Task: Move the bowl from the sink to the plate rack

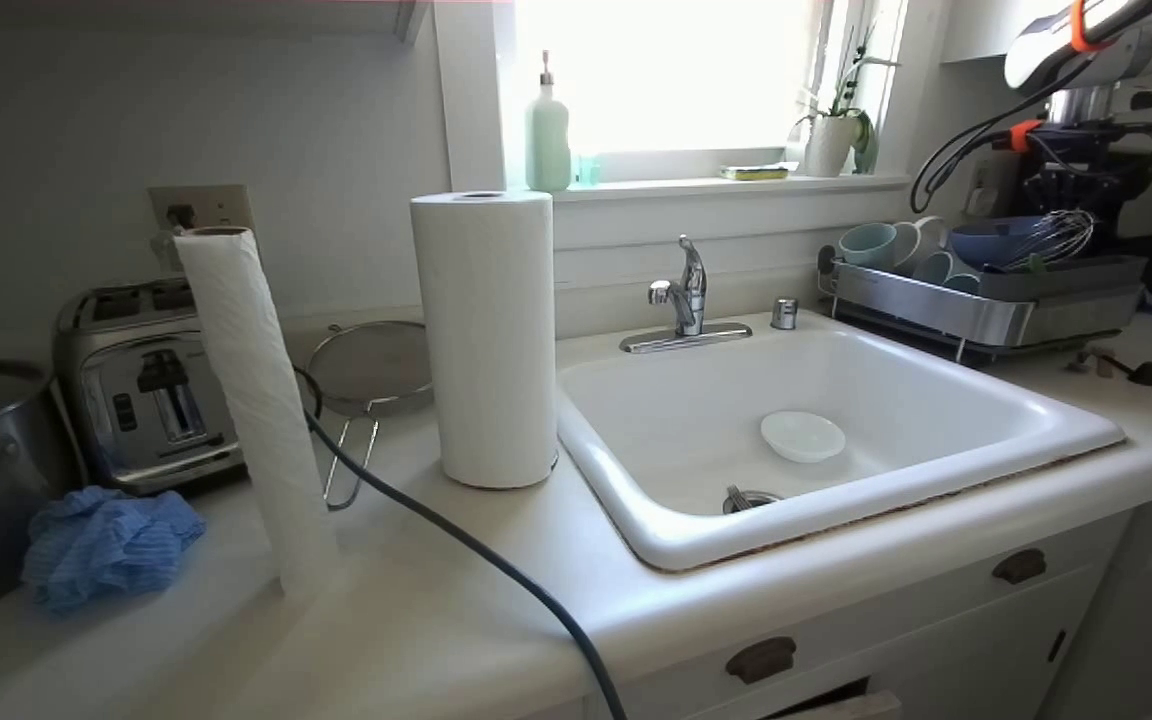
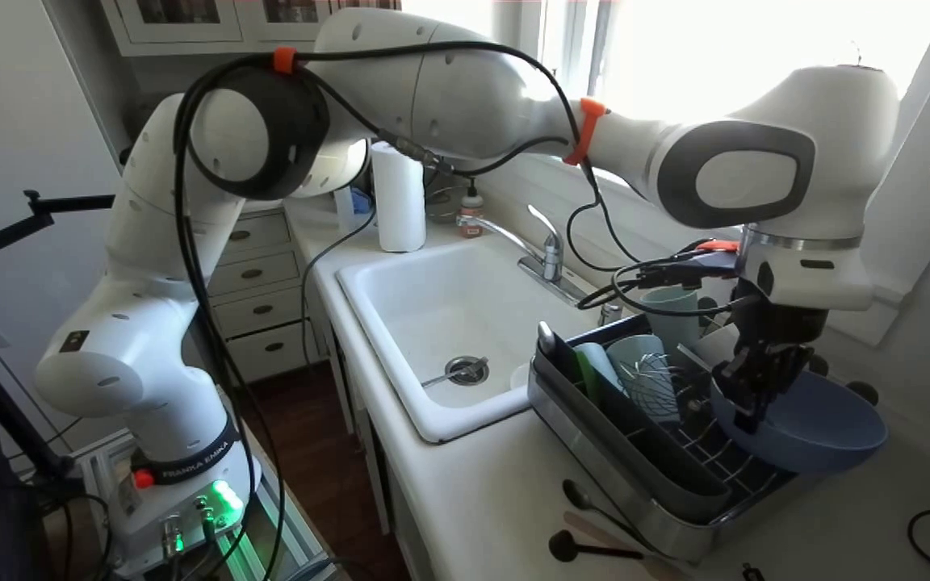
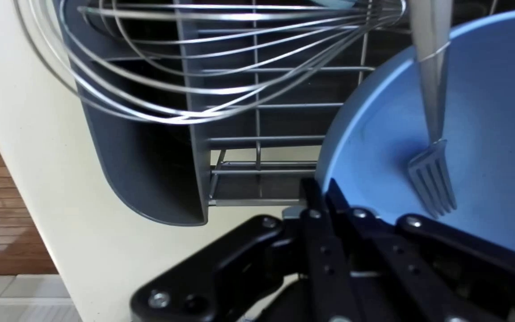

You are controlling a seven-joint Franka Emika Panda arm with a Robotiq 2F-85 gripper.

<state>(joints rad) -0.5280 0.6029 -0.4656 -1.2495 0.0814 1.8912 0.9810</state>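
One side of the bowl (image 3: 485, 147) is in our gripper (image 3: 322, 183), pinched nearly closed on the rim, prob. b/c we can't span it; bowl's over one end of the rack (image 1: 966, 305), contact unclear.

Arm (image 2: 433, 97) stands in a high arch in an exterior view: from the base (image 2: 174, 496), green lights (image 2: 227, 495) lit, the lower links (image 2: 142, 226) lean up to a sharply bent elbow (image 2: 259, 137), and the forearm (image 2: 473, 101) runs outward on a slight downward slant. Wrist (image 2: 808, 274) at the far end is turned to face down, pincer (image 3: 324, 185) hanging below it and likewise pointing down. Wrist view: pincer extends up from the bottom edge, its two dark fingers (image 3: 320, 232) side by side and drawn almost together in a pinch, their ends parted by only a narrow gap.
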